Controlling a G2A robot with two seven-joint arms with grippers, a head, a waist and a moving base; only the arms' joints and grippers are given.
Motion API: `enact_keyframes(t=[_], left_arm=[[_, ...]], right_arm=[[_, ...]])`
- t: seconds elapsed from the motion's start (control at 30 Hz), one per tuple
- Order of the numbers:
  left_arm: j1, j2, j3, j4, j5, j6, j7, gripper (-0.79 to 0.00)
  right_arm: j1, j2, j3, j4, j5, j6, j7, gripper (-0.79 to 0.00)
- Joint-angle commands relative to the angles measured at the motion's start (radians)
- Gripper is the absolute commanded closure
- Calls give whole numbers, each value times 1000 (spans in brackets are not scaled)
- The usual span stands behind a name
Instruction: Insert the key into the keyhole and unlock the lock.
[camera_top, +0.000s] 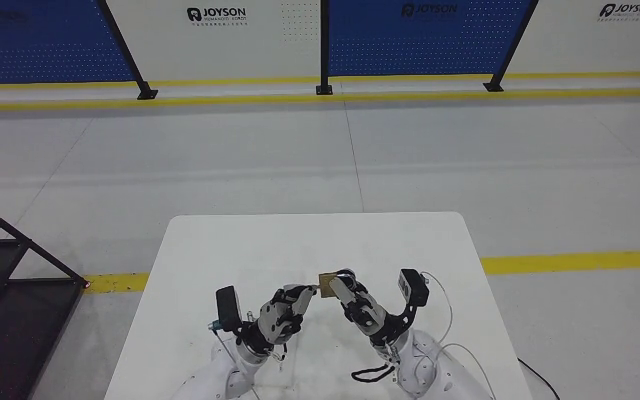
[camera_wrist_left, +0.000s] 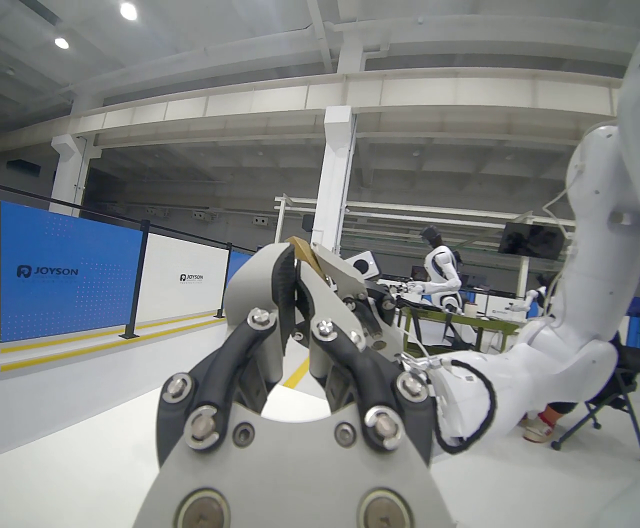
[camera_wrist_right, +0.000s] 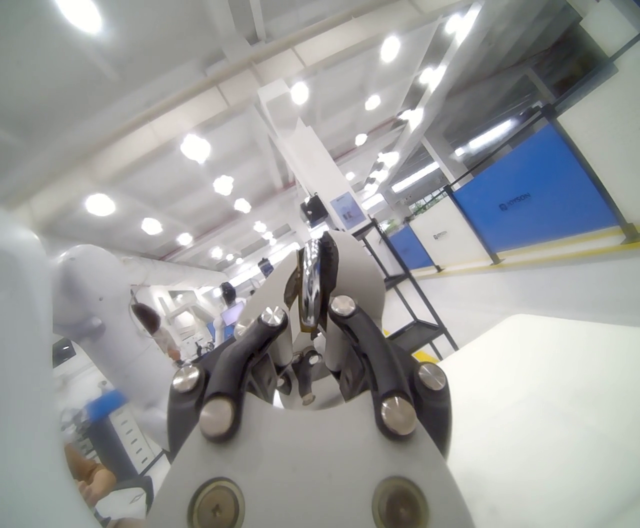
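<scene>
Above the near part of the white rectangular table, both arms are raised and their tips meet. Left gripper: fingers pressed together; any key between the pads is too small to confirm. Just past its tips hangs the brass-coloured block-shaped metal padlock, clear of the table. Right gripper: clamped on a shiny silver curved metal piece, judged to be the padlock's shackle. Hazards: a shackle grip lets the body swing, so an off-axis approach would likely push the keyhole aside or jam the key. Excess twist could slip the pinch and drop either part.
</scene>
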Motion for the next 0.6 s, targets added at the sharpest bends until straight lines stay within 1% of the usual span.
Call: enact_keyframes(t=[0.0, 0.23, 0.57], left_arm=[[-2, 0, 1, 2, 22, 25, 18, 0], [-13, -1, 12, 23, 89, 99, 85, 0], [-28, -1, 24, 50, 184, 243, 165, 0]], right_arm=[[-3, 1, 2, -2, 12, 3, 16, 0], [-14, 3, 9, -11, 50, 1, 59, 0], [-21, 5, 19, -20, 96, 1, 120, 0]])
